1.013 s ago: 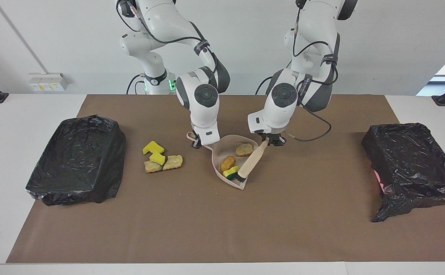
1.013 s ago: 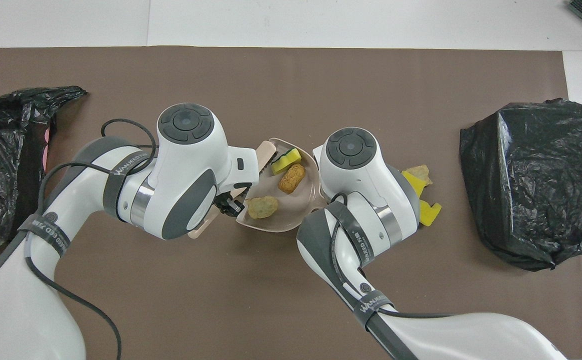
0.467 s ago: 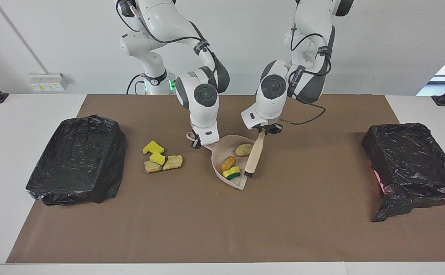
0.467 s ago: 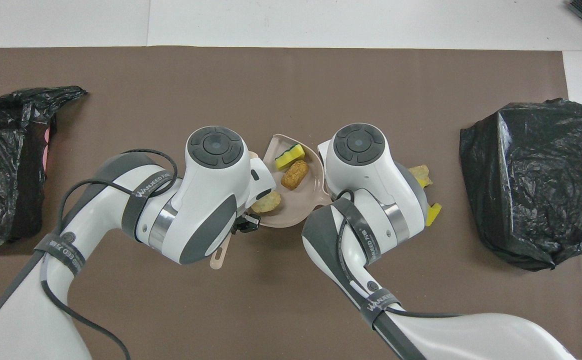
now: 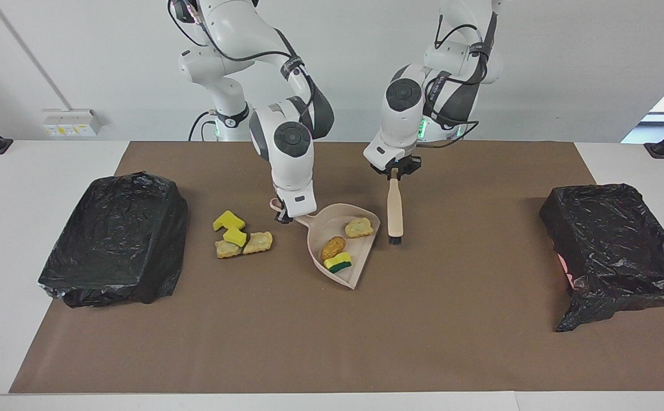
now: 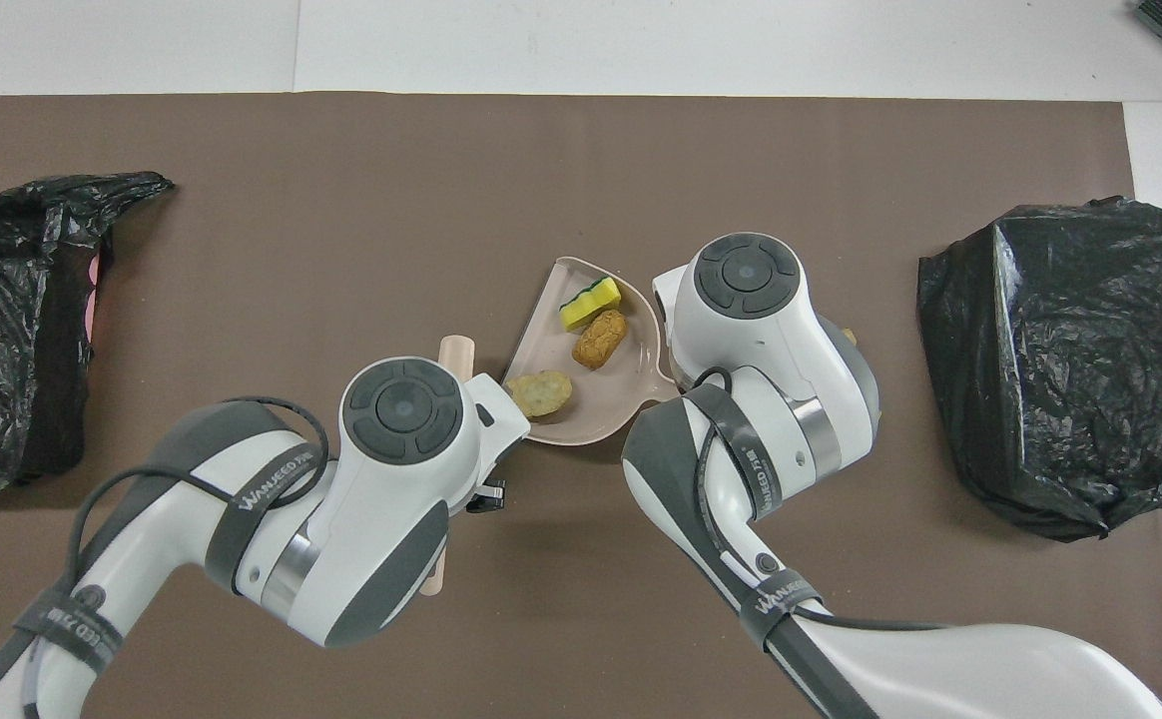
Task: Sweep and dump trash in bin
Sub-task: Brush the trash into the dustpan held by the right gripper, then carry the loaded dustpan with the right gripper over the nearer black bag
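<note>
The beige dustpan [image 5: 322, 229] [image 6: 591, 414] sits mid-table with my right gripper [image 5: 285, 215] shut on its handle. In it lie three bits of trash: a tan lump [image 5: 359, 227] [image 6: 541, 392], an orange lump [image 5: 333, 247] [image 6: 600, 339] and a green-backed yellow sponge [image 5: 340, 262] [image 6: 589, 302]. Several more pieces of trash [image 5: 241, 235], yellow sponges and tan lumps, lie on the mat toward the right arm's end, mostly hidden under the right arm in the overhead view. My left gripper [image 5: 393, 173] is shut on the beige brush [image 5: 395, 208] [image 6: 457, 350], which it holds roughly level beside the pan.
Two bins wrapped in black bags stand on the brown mat, one [image 5: 118, 240] [image 6: 1055, 359] at the right arm's end and one [image 5: 611, 240] [image 6: 12, 320] at the left arm's end. White table borders the mat.
The left gripper drew the brush out of the dustpan, raised it and swung it, roughly level, beside the pan. The right gripper rose and turned the pan slightly; the three pieces stayed in it.
</note>
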Action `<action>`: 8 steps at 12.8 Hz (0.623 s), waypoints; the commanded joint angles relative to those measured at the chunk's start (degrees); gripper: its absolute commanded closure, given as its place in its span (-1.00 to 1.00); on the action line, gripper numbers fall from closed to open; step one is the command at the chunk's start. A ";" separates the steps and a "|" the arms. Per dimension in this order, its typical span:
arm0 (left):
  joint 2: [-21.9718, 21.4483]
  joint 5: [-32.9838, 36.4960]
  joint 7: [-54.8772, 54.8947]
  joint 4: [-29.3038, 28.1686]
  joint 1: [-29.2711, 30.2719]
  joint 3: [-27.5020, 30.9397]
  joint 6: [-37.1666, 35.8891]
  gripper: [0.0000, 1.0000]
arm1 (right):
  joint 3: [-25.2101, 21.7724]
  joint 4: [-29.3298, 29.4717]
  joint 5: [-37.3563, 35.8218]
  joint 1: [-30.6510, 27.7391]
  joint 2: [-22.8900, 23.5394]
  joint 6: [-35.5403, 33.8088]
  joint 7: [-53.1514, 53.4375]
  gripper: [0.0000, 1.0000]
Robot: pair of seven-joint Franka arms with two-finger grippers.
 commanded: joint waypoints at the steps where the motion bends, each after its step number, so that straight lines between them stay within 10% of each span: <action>1: -8.73 0.01 -10.40 -12.71 -5.24 0.68 9.16 1.00 | 0.17 -0.37 -0.53 -3.76 -3.44 -0.58 -3.60 1.00; 8: -13.75 -10.97 -11.93 -18.53 -16.14 0.59 10.40 1.00 | 0.08 6.23 -0.09 -20.35 -8.88 -14.11 -18.42 1.00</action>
